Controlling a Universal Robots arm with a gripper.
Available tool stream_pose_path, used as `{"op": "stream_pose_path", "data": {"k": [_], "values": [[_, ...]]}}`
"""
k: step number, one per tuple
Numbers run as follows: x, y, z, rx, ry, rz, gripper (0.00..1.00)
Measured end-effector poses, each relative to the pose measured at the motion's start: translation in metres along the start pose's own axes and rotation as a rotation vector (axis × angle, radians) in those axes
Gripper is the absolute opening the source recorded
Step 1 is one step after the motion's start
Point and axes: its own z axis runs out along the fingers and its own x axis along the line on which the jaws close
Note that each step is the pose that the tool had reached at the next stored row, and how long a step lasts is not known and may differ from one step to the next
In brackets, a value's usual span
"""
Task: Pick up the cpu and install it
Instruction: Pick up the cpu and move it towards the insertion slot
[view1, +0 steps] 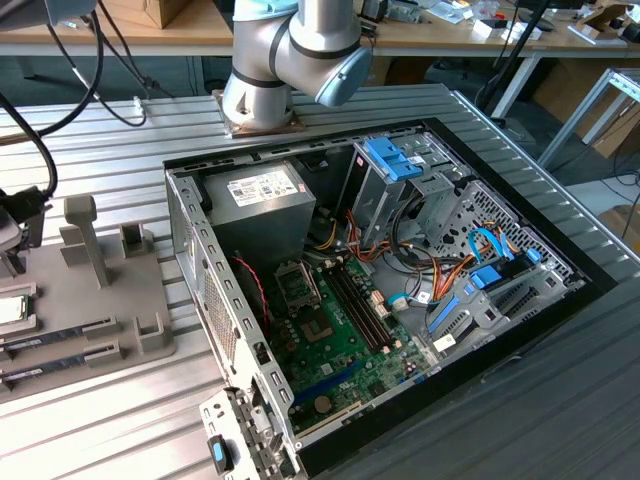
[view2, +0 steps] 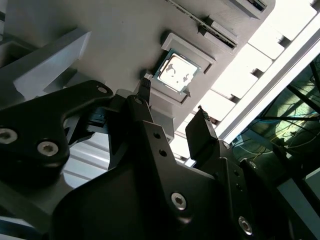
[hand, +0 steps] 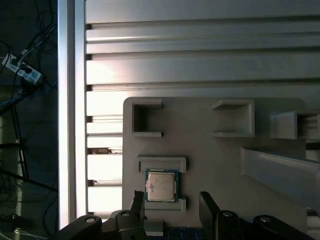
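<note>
First wrist view: cpu lies just beyond spread hand.

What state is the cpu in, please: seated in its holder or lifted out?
Seated: the cpu lies flat in its grey holder, the open claw empty.

Silvery metal-topped square cpu is gleaming faintly; flat grey plastic fixture is appearing matt; ribbed aluminium desk is shining.

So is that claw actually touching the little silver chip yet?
Apart. In the second wrist view the open gripper sits short of the cpu, with bare grey holder showing between them.
</note>
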Motion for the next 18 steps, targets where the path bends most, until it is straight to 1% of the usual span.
{"op": "stream_pose_path", "data": {"k": [18], "values": [[-0.0002,-0.0002,0.0072,0.0000,0.0000,0.000,0.56]]}}
